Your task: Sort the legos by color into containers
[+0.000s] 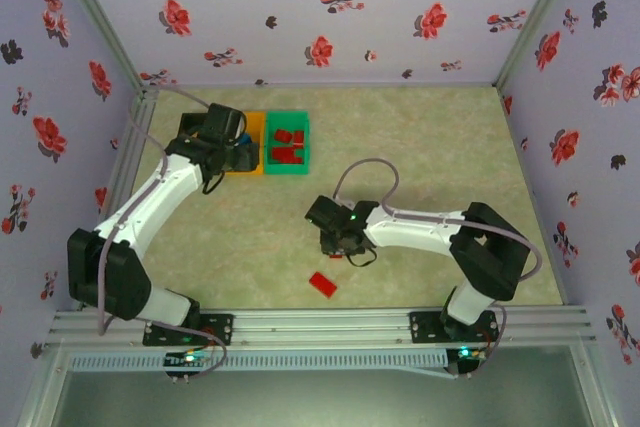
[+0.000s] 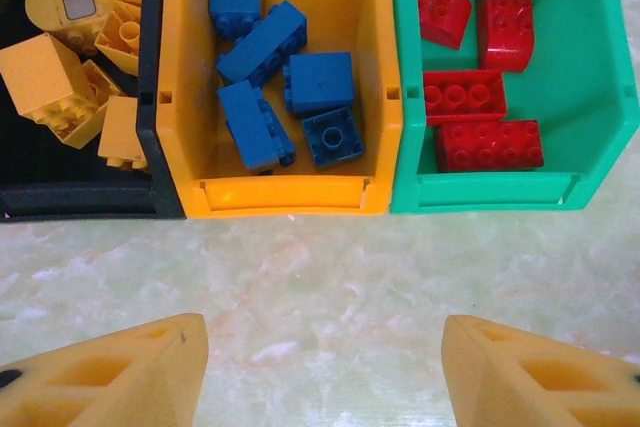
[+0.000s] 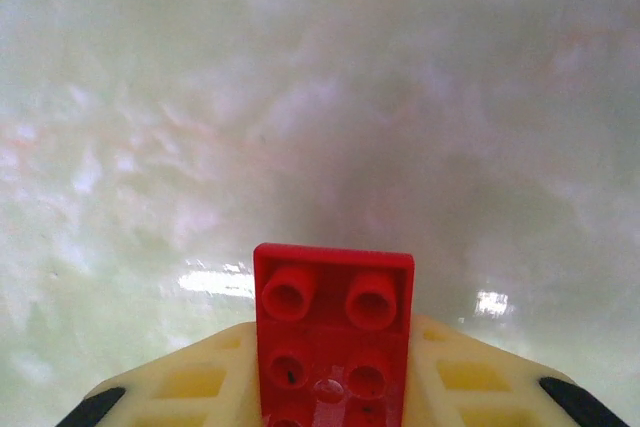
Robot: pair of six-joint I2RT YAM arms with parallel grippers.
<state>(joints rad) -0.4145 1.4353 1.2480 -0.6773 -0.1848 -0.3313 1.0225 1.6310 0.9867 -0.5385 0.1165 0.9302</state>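
A red brick [image 3: 333, 332] is sitting right up close in the right wrist view, and the right claw [image 3: 333, 387] is pinching it between its two yellow fingers [image 3: 180, 382], with the studs pointing up; from above, that claw [image 1: 335, 242] is hanging over the middle of the table [image 1: 430, 147]; another red piece [image 1: 323, 285] is lying flat by itself near the front edge of the table; the left claw [image 2: 322, 347] is spread wide and holding nothing, with bare table showing between its tips; it is hovering just in front of three bins standing side by side and touching, near the far left corner of the table; the black bin [image 2: 90, 202] is holding yellow bricks [image 2: 40, 72]; the orange-yellow bin [image 2: 285, 197] in the middle is holding blue bricks [image 2: 260, 42]; the green bin [image 2: 480, 192] is holding four red bricks [image 2: 487, 144].
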